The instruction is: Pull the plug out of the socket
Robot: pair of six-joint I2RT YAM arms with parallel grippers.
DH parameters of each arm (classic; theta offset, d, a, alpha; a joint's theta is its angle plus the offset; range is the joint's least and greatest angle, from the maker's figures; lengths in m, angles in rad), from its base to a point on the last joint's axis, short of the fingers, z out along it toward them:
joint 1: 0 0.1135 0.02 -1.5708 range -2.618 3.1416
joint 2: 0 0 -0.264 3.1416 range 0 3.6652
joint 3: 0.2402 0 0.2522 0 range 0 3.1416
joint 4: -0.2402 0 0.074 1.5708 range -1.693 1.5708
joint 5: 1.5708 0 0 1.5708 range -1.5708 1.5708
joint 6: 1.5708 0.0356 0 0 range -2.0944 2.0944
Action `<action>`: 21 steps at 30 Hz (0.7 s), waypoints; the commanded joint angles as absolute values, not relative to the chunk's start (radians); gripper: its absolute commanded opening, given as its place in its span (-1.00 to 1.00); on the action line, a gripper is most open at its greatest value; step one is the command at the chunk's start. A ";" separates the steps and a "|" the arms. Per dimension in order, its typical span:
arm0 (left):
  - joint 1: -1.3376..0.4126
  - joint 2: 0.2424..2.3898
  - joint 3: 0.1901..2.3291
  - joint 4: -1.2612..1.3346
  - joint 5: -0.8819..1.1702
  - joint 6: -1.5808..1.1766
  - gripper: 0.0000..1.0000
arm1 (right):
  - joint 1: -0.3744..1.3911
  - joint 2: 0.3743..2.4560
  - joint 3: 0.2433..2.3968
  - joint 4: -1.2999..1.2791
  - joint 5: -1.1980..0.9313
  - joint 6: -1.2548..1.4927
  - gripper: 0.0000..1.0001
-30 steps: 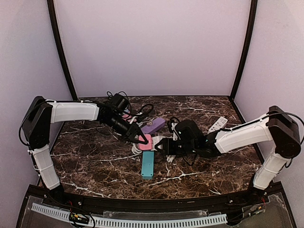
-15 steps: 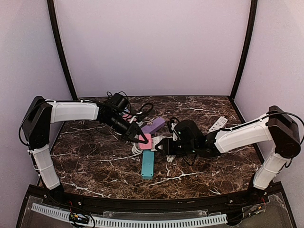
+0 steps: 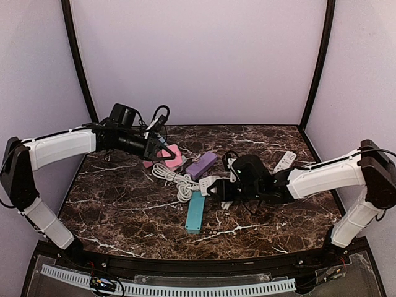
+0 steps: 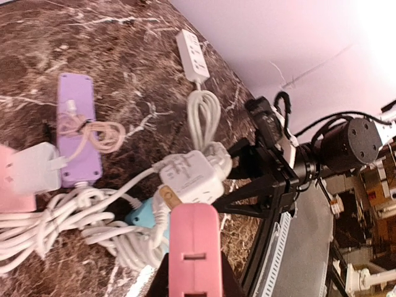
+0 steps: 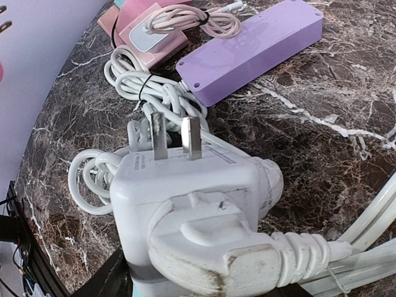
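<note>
Left jaws: closed on pink socket (image 4: 195, 247).
Right jaws: holding white plug (image 5: 192, 204), prongs (image 5: 176, 139) bare.
Socket/plug: well apart.

Glossy marble-look table (image 3: 124, 210), prob. laminate. Scuffed white plastic plug (image 5: 185, 179), metal prongs (image 5: 192, 137). Smooth plastic pink socket (image 4: 195, 247).

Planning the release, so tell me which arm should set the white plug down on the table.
Right. The right end effector grips the white plug, prongs bare, over the middle of the table. The left end effector is shut on the pink socket strip, off toward the back-left.
</note>
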State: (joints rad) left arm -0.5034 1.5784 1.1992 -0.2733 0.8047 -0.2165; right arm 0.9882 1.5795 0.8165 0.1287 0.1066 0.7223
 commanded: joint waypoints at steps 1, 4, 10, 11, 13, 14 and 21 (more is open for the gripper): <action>-0.349 1.491 1.087 -0.279 0.740 -0.255 -0.99 | 0.975 1.535 0.809 0.139 0.182 0.702 -1.00; -0.240 1.452 1.029 -0.338 0.699 -0.245 -0.99 | 0.976 1.533 0.803 0.150 0.178 0.697 -1.00; 0.001 1.423 0.927 -0.365 0.591 -0.258 -0.99 | 0.975 1.518 0.785 0.186 0.155 0.678 -1.00; 0.041 1.431 0.921 -0.379 0.572 -0.245 -0.99 | 0.976 1.516 0.784 0.189 0.153 0.676 -1.00; 0.072 1.449 0.917 -0.412 0.492 -0.215 -0.99 | 0.975 1.515 0.783 0.194 0.149 0.672 -1.00; 0.079 1.455 0.921 -0.421 0.448 -0.207 -0.99 | 0.976 1.514 0.782 0.198 0.148 0.672 -1.00; 0.125 1.514 0.969 -0.532 0.292 -0.108 -0.98 | 0.975 1.503 0.764 0.236 0.129 0.666 -1.00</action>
State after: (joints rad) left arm 0.1097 1.4986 0.9417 -0.4362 0.4286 -0.1822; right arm 0.9882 1.5536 0.7761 0.1558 0.1024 0.6846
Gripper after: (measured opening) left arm 0.131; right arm 0.567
